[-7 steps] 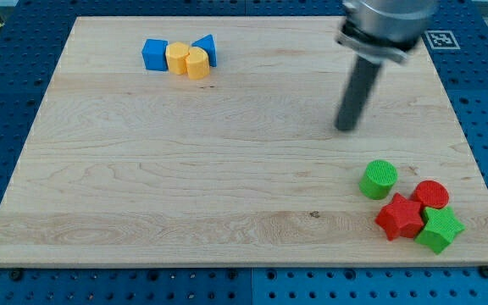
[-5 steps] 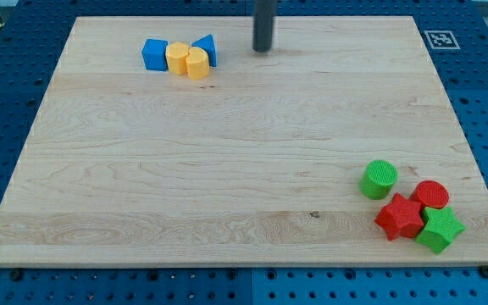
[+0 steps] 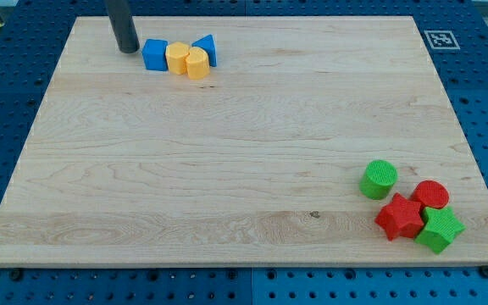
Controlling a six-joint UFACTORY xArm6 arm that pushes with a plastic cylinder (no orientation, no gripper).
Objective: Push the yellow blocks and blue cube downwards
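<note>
A blue cube sits near the view's top left on the wooden board. Touching its right side is a yellow hexagonal block, then a yellow cylinder, then a blue triangular block behind them. My tip is just left of the blue cube, a small gap apart, and slightly above its centre line.
At the view's bottom right lie a green cylinder, a red cylinder, a red star block and a green star block. A marker tag sits at the board's top right corner.
My tip has swept from the right half of the board across the top to the left side of the blue cube. No block has moved.
</note>
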